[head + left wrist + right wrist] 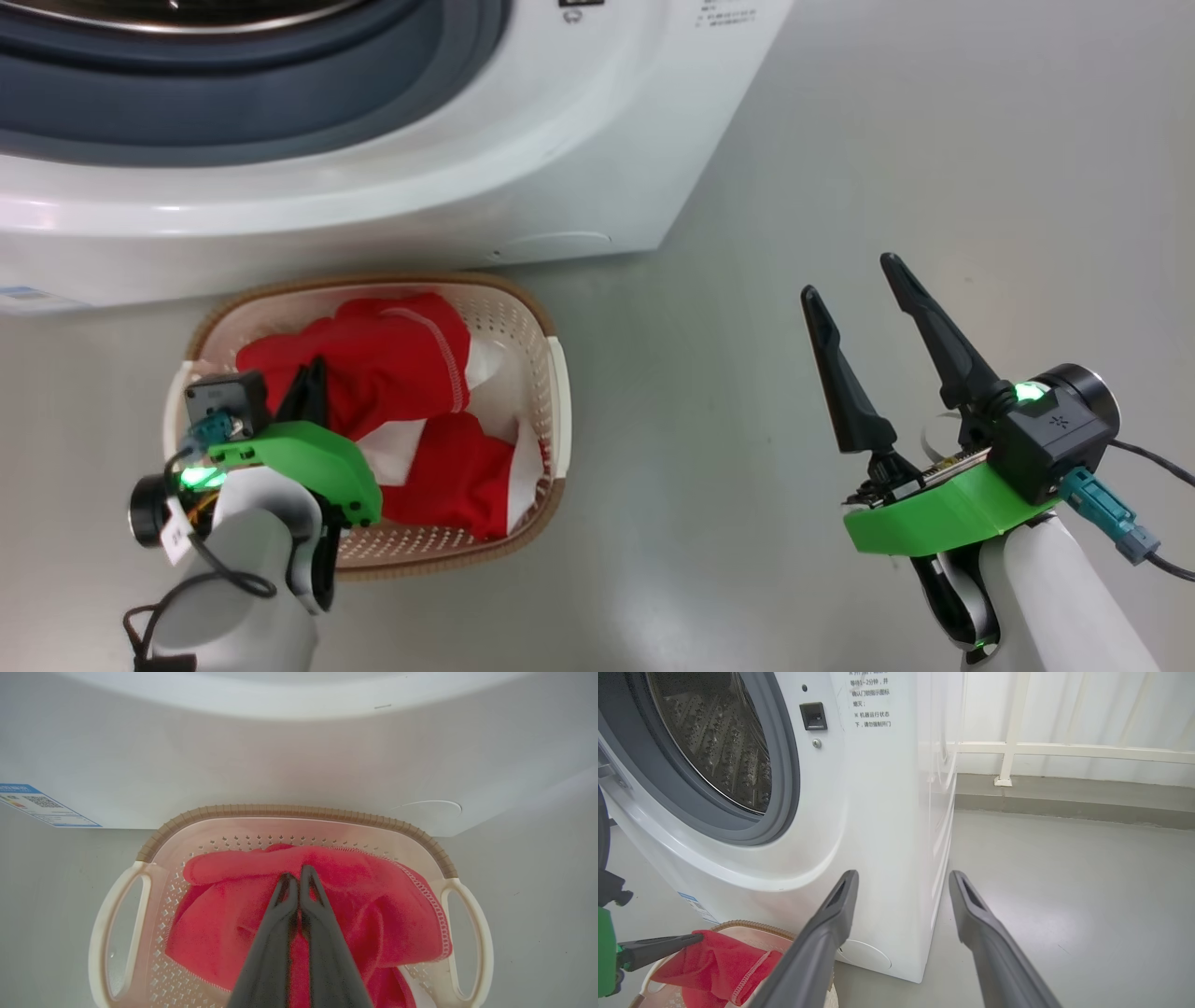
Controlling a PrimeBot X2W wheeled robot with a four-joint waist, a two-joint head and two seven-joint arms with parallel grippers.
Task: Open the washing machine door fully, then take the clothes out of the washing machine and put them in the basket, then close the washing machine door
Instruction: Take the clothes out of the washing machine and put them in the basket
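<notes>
The cream basket [553, 373] [289, 810] stands on the floor right in front of the white washing machine [560, 168] [887, 812]. Red clothes [392, 364] [383, 905] [719, 961] with white stitching lie heaped in it. My left gripper [313, 383] [299, 877] hangs over the basket with its fingers pressed together, and the cloth rises to meet their tips. My right gripper [850, 277] [903, 875] is open with nothing in it, out over the floor right of the basket. The steel drum [719, 742] stands uncovered inside its grey seal [784, 788]. The door is out of view.
Bare grey floor [934, 140] stretches to the right of the machine. A white railing [1064, 749] and a pale curtain close off the far side. A blue label [42, 805] sits low on the machine's front. Cables trail from my right wrist [1111, 523].
</notes>
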